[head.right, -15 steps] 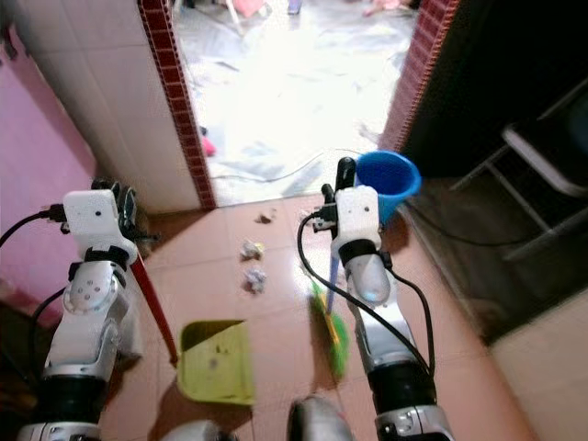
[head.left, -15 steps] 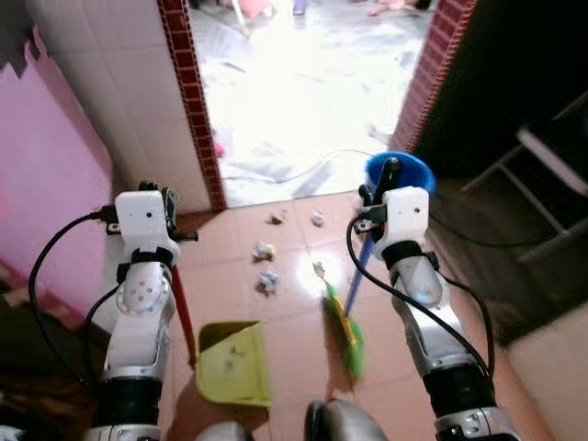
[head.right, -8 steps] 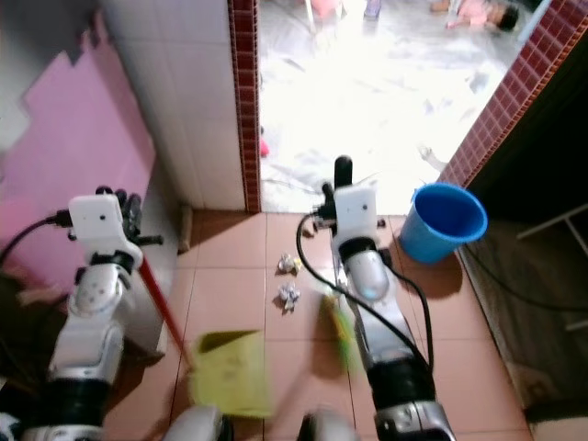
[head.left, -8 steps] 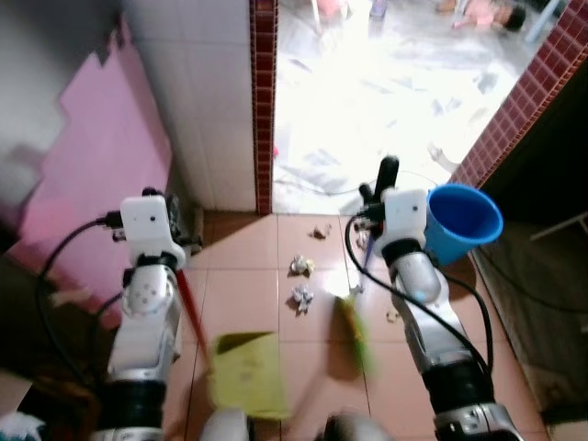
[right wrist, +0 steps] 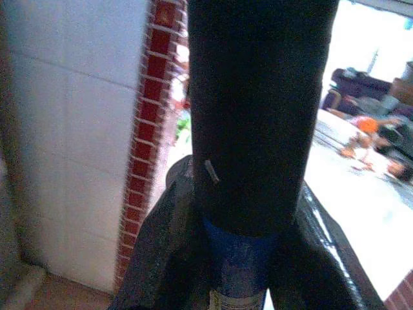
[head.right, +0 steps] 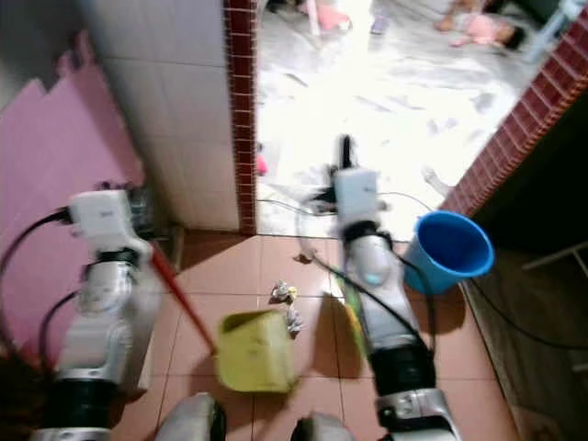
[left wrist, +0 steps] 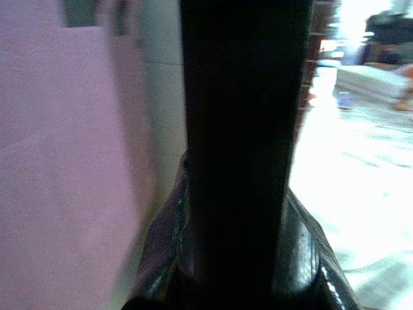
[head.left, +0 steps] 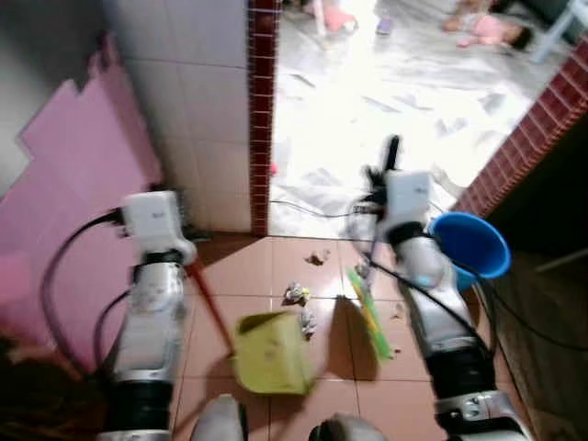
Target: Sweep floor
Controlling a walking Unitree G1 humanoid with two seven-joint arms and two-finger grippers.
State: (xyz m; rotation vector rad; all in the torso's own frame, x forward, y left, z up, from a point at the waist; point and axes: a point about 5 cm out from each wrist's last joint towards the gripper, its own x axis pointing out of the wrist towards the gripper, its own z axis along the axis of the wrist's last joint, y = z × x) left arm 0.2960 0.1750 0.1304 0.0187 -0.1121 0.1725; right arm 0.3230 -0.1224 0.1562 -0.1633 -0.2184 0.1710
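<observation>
On terracotta tiles by a doorway, crumpled paper scraps [head.left: 296, 294] lie beside the dustpan [head.left: 271, 353]; the right gripper [head.left: 393, 152] apparently clamps the broom [head.left: 369, 312], light and rigid, best held high.

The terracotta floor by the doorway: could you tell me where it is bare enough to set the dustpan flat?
Bare tiles lie between the dustpan and the left arm's side, near the pink panel, and between the broom and blue bucket. It is crowded between dustpan and doorway, where the paper scraps lie.
</observation>
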